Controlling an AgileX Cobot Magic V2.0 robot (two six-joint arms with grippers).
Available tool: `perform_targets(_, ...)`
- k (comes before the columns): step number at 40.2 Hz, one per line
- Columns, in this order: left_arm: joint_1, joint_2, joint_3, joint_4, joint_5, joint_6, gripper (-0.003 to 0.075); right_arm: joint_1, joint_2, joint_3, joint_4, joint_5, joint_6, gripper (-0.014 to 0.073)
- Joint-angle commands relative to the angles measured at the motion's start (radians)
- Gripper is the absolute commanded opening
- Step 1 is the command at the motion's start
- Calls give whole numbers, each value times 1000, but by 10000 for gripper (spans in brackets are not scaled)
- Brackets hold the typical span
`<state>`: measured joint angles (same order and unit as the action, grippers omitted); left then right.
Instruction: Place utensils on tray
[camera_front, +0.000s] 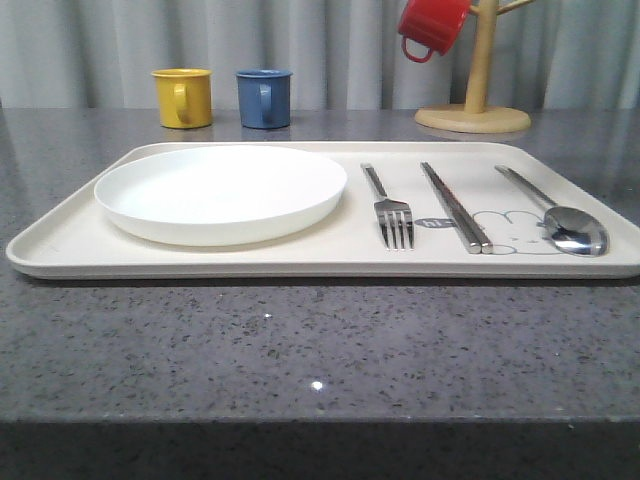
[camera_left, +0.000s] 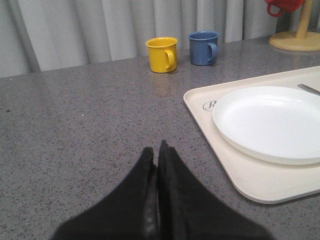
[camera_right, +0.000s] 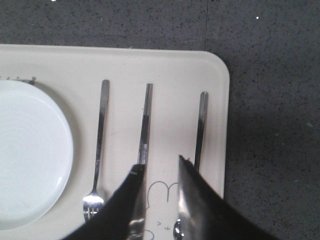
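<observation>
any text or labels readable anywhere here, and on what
"R": a script capital, with the rest of the word hidden under the white plate, printed on the cream tray.
Small dark bubble print on the tray beside the rabbit drawing: too small to read.
Yellow mug, blue mug, red mug: no text visible.

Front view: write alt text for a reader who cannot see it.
A cream tray on a grey speckled table holds a white plate at left, then a fork, chopsticks and a spoon. Behind stand a yellow mug and a blue mug.
</observation>
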<state>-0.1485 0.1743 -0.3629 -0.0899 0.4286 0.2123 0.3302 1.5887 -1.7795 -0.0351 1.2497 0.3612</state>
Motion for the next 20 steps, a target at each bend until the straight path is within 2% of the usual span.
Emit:
perform_targets(1, -7, 11, -27, -12, -79, -9, -18, 19, -104, -7, -11, 20, -42, 33)
perform_targets(6, -7, 11, -27, -12, -79, -9, -18, 64, -215, 100, -36, -101, -71, -69)
perform_targets(13, -7, 11, -27, -12, -79, -9, -18, 89, -417, 382, -69, -322, -80, -69)
perform_targets(20, -7, 11, -27, -12, -79, -9, -18, 89, -673, 726, -182, -584, -80, -69)
